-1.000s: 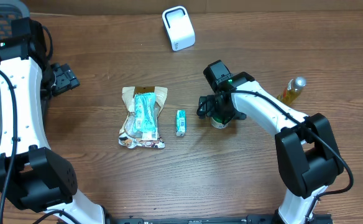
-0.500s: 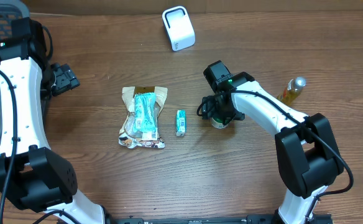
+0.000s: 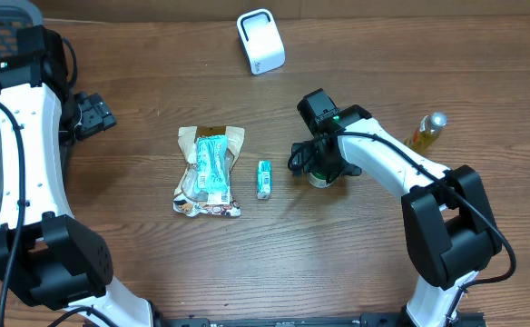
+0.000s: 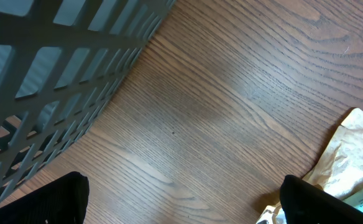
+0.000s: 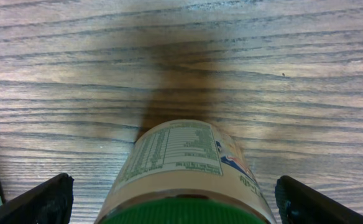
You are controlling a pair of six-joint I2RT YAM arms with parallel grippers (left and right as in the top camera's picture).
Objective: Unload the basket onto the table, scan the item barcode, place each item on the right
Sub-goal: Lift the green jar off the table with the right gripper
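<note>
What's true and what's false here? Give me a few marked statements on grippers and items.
1. The right gripper is shut on the jar. False: its jaws stand open on either side of the green-lidded jar, with gaps showing.
2. The left gripper is open and holds nothing. True.
3. The white scanner lies between the two arms' bases. False: it sits at the far side of the table.
4. A teal packet lies on the snack bag. True.
5. The bottle lies beside the snack bag. False: it is far off, on the robot's right.
</note>
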